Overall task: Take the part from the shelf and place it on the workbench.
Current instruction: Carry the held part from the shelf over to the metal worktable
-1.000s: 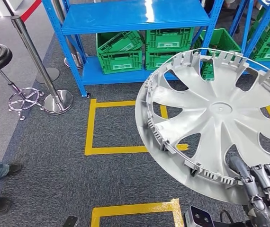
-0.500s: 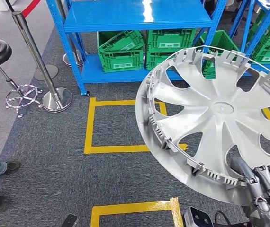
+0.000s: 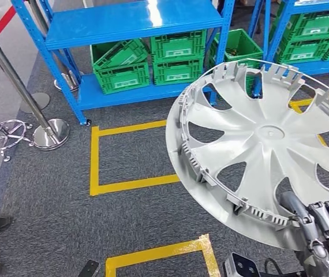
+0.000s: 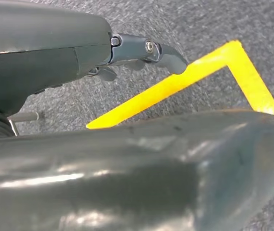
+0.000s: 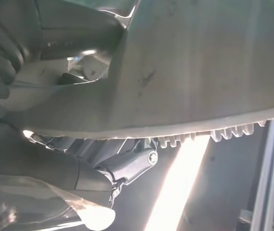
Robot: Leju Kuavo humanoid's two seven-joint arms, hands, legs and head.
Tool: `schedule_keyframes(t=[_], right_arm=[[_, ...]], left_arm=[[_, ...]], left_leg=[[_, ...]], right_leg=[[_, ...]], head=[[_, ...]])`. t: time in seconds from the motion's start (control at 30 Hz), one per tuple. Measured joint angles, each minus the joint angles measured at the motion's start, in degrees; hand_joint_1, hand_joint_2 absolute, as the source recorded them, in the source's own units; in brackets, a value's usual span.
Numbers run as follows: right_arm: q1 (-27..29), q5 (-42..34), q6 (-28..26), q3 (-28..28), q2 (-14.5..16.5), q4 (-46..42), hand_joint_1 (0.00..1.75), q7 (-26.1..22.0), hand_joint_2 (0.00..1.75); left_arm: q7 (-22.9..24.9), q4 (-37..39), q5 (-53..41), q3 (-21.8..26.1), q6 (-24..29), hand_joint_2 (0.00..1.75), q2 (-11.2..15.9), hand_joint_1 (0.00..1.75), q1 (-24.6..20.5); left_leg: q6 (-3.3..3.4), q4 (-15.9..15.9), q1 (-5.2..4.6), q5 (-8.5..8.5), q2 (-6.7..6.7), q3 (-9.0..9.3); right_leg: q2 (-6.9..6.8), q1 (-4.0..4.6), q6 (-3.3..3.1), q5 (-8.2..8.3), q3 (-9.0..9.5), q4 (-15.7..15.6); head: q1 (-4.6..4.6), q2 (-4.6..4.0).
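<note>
View is swinging right w/ robot turning; right robot hand [image 3: 324,234] still gripping wheel cover [image 3: 262,150], carrying it over carpet; left robot hand [image 4: 146,50] state unclear.

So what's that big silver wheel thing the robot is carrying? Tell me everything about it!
It is a wheel cover, round and silver-grey, plastic by the look of it. Broad spokes fan out from a small round hub, with curved openings between them, and little clips and ribs line its rim. Its inner side faces up. It is tilted, carried above the grey carpet near the blue shelves. The right hand grips its near rim.
</note>
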Motion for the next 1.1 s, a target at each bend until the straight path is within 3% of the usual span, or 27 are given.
schedule_keyframes(t=[0.07,0.1,0.13,0.17,0.23,0.3,0.37,0.43,0.5,0.57,0.6,0.63,0.7,0.77,0.8,0.87,0.9,0.97,1.03,1.1], right_arm=[[0.0,0.0,0.0,0.0,0.0,0.0,1.75,0.0,1.75],[0.0,0.0,0.0,0.0,0.0,0.0,1.75,0.0,1.75],[0.0,0.0,0.0,0.0,0.0,0.0,1.75,0.0,1.75],[0.0,0.0,0.0,0.0,0.0,0.0,1.75,0.0,1.75],[0.0,0.0,0.0,0.0,0.0,-0.1,1.75,-0.1,1.75],[-0.1,0.0,0.0,0.0,0.0,-0.2,1.75,-0.3,1.75],[0.0,0.0,0.0,-0.1,0.0,-0.5,1.75,-0.5,1.75],[0.1,0.0,0.0,-0.2,0.0,-0.9,1.75,-0.7,1.75],[0.1,0.0,0.0,-0.2,0.0,-1.1,1.75,-0.9,1.75],[0.0,0.0,0.0,-0.2,0.0,-1.1,1.75,-1.0,1.75],[0.0,0.0,0.0,-0.3,0.0,-1.1,1.75,-1.0,1.75],[0.0,0.0,0.0,-0.4,0.0,-1.2,1.75,-1.1,1.75],[0.1,0.0,0.0,-0.6,0.0,-1.3,1.75,-1.3,1.75],[0.1,0.0,0.0,-0.8,0.0,-1.7,1.75,-1.5,1.75],[0.2,0.0,0.0,-0.9,0.0,-1.9,1.75,-1.6,1.75],[0.5,0.0,0.0,-1.3,0.1,-2.3,1.75,-1.6,1.75],[0.7,0.0,0.0,-1.5,0.1,-2.6,1.75,-1.6,1.75],[1.0,0.0,0.0,-1.9,0.1,-3.1,1.75,-1.3,1.75],[1.2,0.0,0.0,-2.1,0.1,-3.4,1.75,-1.0,1.75],[1.5,0.0,0.0,-2.4,0.1,-3.7,1.75,-0.8,1.75]], left_arm=[[0.1,0.0,-0.1,0.0,-0.1,0.00,0.0,0.00,0.1],[0.1,0.0,-0.2,0.0,-0.1,0.00,0.0,0.00,0.1],[0.1,0.0,-0.3,-0.1,-0.2,0.00,-0.1,0.00,0.1],[0.1,0.0,-0.4,-0.1,-0.2,0.00,-0.1,0.00,0.0],[0.1,-0.1,-0.5,-0.1,-0.1,0.00,0.1,0.00,0.0],[0.2,-0.1,-0.6,-0.2,-0.1,0.00,0.4,0.00,0.0],[0.3,-0.1,-0.6,-0.2,0.0,0.00,0.4,0.00,-0.1],[0.3,-0.2,-0.7,-0.2,0.0,0.00,0.4,0.00,-0.2],[0.3,-0.3,-0.7,-0.2,-0.1,0.00,0.4,0.00,-0.2],[0.4,-0.3,-0.7,-0.2,-0.2,0.00,0.4,0.00,0.0],[0.4,-0.3,-0.7,-0.2,-0.2,0.00,0.4,0.00,0.1],[0.4,-0.3,-0.7,-0.2,-0.2,0.00,0.4,0.00,0.1],[0.4,-0.3,-0.7,-0.2,-0.2,0.00,0.3,0.00,0.0],[0.5,-0.3,-0.7,-0.2,-0.2,0.00,0.5,0.00,0.0],[0.5,-0.3,-0.8,-0.2,-0.3,0.00,0.5,0.00,-0.1],[0.5,-0.3,-0.9,-0.2,-0.3,0.00,0.6,0.00,-0.3],[0.5,-0.3,-1.0,-0.2,-0.3,0.00,0.6,0.00,-0.4],[0.5,-0.3,-1.1,-0.2,-0.3,0.00,0.6,0.00,-0.4],[0.5,-0.3,-1.2,-0.2,-0.2,0.00,0.6,0.00,-0.3],[0.5,-0.3,-1.3,-0.2,-0.2,0.00,0.6,0.00,-0.2]], left_leg=[[0.03,6.9,0.00,-2.72,-0.51,-2.71],[0.21,7.9,-0.01,-2.49,-0.59,-3.08],[0.52,6.7,-0.04,-1.16,-0.77,-2.48],[1.00,3.4,-0.09,0.98,-1.26,-0.98],[2.32,-4.1,-0.18,4.52,-3.88,2.33],[3.16,-7.6,-0.31,5.38,-5.69,3.75],[3.20,-8.7,-0.31,5.38,-4.77,3.91],[3.01,-10.1,0.00,5.81,-3.30,4.17],[2.91,-10.8,0.14,6.21,-1.71,4.29],[2.94,-10.8,0.09,6.22,-0.08,4.18],[2.91,-10.7,0.09,6.20,0.72,4.15],[2.81,-10.6,0.13,6.13,1.47,4.11],[2.33,-10.0,0.18,5.82,2.82,4.07],[1.57,-9.3,-0.04,5.35,3.81,4.00],[1.22,-9.0,-0.18,5.24,4.21,3.98],[0.70,-8.9,-0.17,5.27,4.91,4.04],[0.40,-8.6,-0.05,4.96,4.59,4.01],[-0.13,-5.8,0.21,2.47,2.30,3.01],[-0.31,1.3,0.32,-1.76,-0.02,0.30],[-0.12,7.1,0.30,-3.89,-0.54,-1.87]], right_leg=[[1.31,0.15,-0.19,0.22,-0.25,0.0],[2.04,0.25,-0.21,0.27,-0.29,0.0],[2.79,0.36,-0.19,0.30,-0.26,0.0],[3.54,0.47,-0.17,0.32,-0.18,0.0],[4.96,0.50,0.00,0.40,-0.23,0.1],[6.27,0.16,0.52,0.66,-0.77,0.1],[7.39,-0.06,1.29,1.04,-1.62,0.0],[5.72,0.14,1.84,0.12,-3.01,1.3],[2.27,0.27,2.27,-3.10,-5.75,6.8],[0.76,0.13,2.80,-6.04,-8.77,13.6],[0.52,0.02,3.05,-6.23,-9.31,15.1],[0.26,-0.10,3.25,-5.34,-8.68,14.3],[-1.37,-0.30,3.58,-2.20,-4.48,7.2],[-2.96,-0.23,3.10,-0.60,-0.90,1.1],[-3.19,-0.11,2.64,-0.60,-0.37,0.2],[-2.04,0.03,1.59,-0.32,-0.55,0.4],[-1.54,-0.02,1.24,-0.13,-0.72,0.4],[-0.56,-0.20,0.54,0.30,-0.99,0.3],[0.57,-0.16,0.06,0.62,-1.37,0.3],[2.00,0.07,-0.18,0.87,-1.65,0.3]], head=[[-0.01,0.00],[-0.02,0.00],[-0.02,0.00],[-0.02,0.00],[0.10,0.00],[0.04,0.00],[-0.16,0.00],[-0.04,0.00],[0.21,0.00],[0.34,0.00],[0.33,0.00],[0.35,0.00],[0.35,0.00],[0.28,0.00],[0.24,0.00],[0.16,0.00],[0.14,0.00],[0.01,0.00],[-0.07,0.00],[-0.05,0.00]])
